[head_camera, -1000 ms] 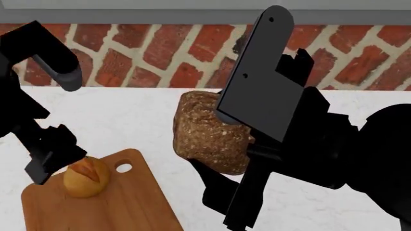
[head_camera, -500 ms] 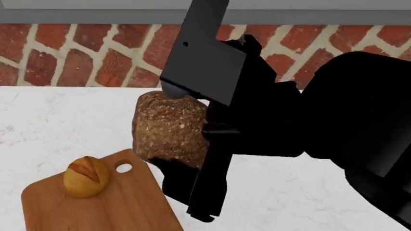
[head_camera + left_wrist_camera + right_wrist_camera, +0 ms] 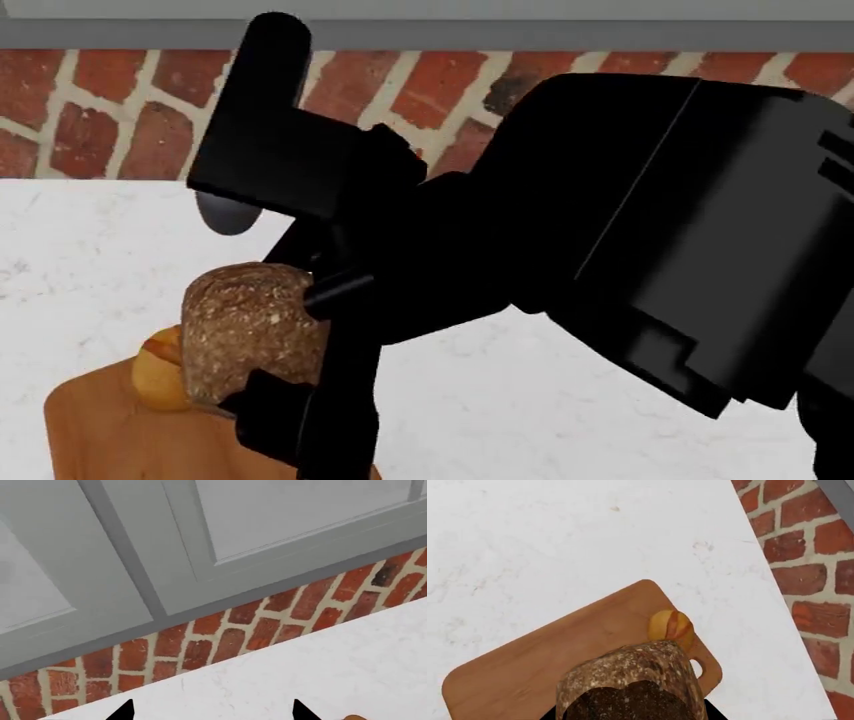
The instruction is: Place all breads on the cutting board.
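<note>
Right end effector (image 3: 274, 385) pinching dark roll (image 3: 247, 325) above cutting board (image 3: 547, 660); releasing here risks striking the golden roll (image 3: 671, 626) beside it.

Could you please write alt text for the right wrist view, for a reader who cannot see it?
A dark brown, coarse-grained bread fills the foreground above a light wooden cutting board on a white marble counter. A small golden roll lies on the board near its handle hole, and a red brick wall borders the counter.
</note>
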You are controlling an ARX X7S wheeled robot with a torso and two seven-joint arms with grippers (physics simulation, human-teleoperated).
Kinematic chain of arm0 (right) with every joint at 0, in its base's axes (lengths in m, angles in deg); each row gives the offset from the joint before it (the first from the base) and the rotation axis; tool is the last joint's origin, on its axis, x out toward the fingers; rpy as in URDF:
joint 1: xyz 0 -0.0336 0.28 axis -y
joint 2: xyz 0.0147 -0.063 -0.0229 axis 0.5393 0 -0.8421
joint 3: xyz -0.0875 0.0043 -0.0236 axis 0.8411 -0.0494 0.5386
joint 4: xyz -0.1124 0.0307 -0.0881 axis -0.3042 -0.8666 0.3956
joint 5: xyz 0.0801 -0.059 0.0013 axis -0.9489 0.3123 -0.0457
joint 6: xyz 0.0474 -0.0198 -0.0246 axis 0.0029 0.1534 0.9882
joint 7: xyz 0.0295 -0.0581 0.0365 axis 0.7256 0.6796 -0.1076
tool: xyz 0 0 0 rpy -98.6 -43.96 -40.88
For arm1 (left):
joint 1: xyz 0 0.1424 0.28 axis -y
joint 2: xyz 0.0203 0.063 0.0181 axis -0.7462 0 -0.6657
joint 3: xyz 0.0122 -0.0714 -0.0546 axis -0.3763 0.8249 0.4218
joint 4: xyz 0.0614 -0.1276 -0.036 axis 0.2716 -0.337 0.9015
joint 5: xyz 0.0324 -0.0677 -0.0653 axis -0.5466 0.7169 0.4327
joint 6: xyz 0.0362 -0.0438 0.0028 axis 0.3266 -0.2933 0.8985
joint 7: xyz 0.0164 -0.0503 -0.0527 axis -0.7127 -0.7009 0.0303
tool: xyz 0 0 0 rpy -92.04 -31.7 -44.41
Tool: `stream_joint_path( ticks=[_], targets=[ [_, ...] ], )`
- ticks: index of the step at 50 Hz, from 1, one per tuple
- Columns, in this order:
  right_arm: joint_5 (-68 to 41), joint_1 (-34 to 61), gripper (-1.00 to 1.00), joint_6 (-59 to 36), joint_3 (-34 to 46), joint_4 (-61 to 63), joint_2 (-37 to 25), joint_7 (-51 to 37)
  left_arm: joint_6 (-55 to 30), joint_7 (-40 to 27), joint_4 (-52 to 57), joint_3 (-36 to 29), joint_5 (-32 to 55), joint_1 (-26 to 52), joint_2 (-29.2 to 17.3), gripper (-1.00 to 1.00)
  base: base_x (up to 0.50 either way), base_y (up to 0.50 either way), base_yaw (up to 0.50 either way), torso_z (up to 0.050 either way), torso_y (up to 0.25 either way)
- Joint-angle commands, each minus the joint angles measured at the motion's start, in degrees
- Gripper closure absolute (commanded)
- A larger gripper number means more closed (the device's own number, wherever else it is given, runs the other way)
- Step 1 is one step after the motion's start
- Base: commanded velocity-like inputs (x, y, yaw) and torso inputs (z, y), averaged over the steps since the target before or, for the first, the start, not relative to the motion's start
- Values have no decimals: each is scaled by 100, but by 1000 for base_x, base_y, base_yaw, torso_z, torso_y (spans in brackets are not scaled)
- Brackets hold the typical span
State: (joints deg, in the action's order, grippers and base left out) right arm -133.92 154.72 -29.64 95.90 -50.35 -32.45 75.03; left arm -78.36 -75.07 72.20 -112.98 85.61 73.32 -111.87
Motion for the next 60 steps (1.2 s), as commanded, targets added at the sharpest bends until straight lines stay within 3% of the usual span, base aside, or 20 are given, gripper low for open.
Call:
stream_joint_path(
  ticks=[1,39,40,60],
  targets=[
    [-39,-32,100,-104,249,151,257,344,94,-106,-58,34,-65,-4,-4,-100,23,0,-4,0,0],
    [665,-932,100,578,816,-287,1040,-1,408,-205,-67,31,-111,-382,51,-100,23,0,-3,0,0],
    [712,-955,-100,614,839,-313,1053,-15,434,-187,-79,23,-139,-408,47,-100,24,0,-5,0,0],
    [58,-342,-100,-46,451,625,512,-177,475,-220,-74,36,-123,-480,49,-100,24,0,-3,0,0]
  ],
)
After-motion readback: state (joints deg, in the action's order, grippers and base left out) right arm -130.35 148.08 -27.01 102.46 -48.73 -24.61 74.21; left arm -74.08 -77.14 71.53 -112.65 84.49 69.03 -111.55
